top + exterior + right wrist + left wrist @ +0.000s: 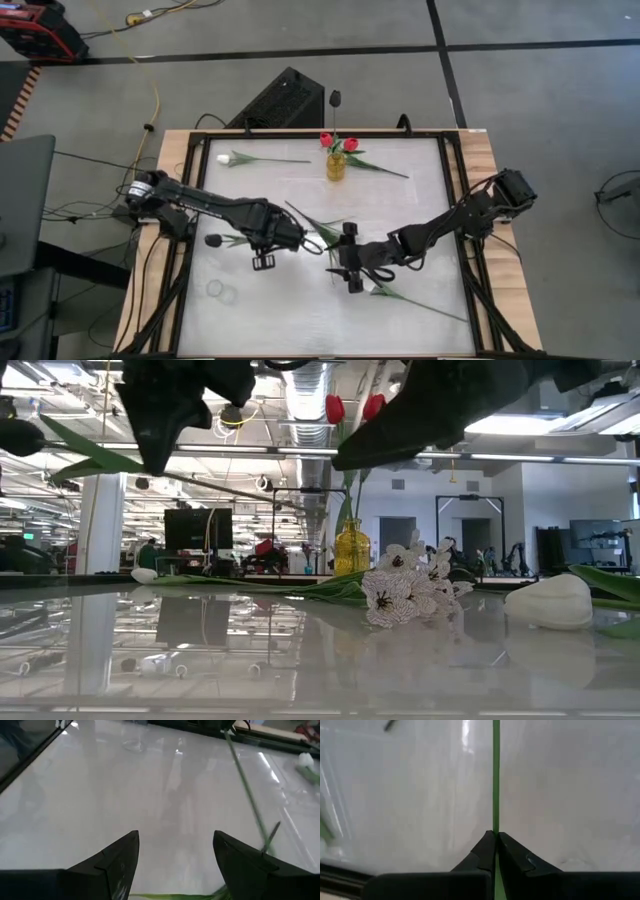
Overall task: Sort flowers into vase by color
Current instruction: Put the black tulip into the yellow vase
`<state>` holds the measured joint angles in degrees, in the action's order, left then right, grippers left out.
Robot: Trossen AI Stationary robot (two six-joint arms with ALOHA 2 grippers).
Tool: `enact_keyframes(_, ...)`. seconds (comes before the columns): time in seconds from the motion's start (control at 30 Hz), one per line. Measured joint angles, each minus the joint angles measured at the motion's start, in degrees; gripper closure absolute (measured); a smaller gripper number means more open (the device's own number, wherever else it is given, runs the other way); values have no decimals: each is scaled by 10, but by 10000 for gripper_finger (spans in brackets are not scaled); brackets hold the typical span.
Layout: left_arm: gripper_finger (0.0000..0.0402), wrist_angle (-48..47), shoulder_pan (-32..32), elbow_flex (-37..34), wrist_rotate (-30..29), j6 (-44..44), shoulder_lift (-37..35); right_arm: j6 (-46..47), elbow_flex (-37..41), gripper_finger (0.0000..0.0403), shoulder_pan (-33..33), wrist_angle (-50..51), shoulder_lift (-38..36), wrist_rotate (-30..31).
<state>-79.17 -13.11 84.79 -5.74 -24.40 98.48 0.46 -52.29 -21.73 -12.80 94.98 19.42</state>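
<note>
1. The left hand [268, 250] is working left of centre on the surface [400, 200], its fingers [487, 851] pinched shut on a thin green flower stem [496, 775]; that stem belongs to a black tulip, its bud [213, 240] held up in the air just beside that arm.
2. The right hand [350, 275] is hovering near the middle with its fingers [120, 857] spread wide and gripping nothing; a leafy stem [250, 795] is running past it on the surface.
3. The vase [336, 166] is standing at the far middle edge, already holding two red tulip buds [338, 143]; judging from this, the red ones are sorted and a further stem is now being picked up.
4. The next move is probably calling for passing the pinched stem to the right hand, before carrying it to the vase and tipping the stem end into the narrow mouth; the long stem will likely be swaying and top-heavy against so squat a jar.
5. A white tulip [226, 158] is lying far left, well apart from the vase; a spray of tiny white blossoms [405, 592] is resting near the centre.
6. The vase is looking like translucent yellow glass, rounded and textured; the stems are looking thin, stiff and plastic; the surface is showing glossy, reflective white.
</note>
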Motion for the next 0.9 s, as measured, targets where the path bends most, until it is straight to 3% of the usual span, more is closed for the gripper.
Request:
enact_keyframes(0.3, 401, 18, -8, -1, 1, 1, 0, -24, -55, 121, 10, 29, 0, 0)
enact_keyframes(0.6, 402, 26, -8, -1, 24, 14, 0, -22, -56, 121, 31, 39, 0, 0)
enact_keyframes(0.9, 402, 52, -7, -1, 41, 39, 0, -40, -63, 121, 40, -12, 68, 25)
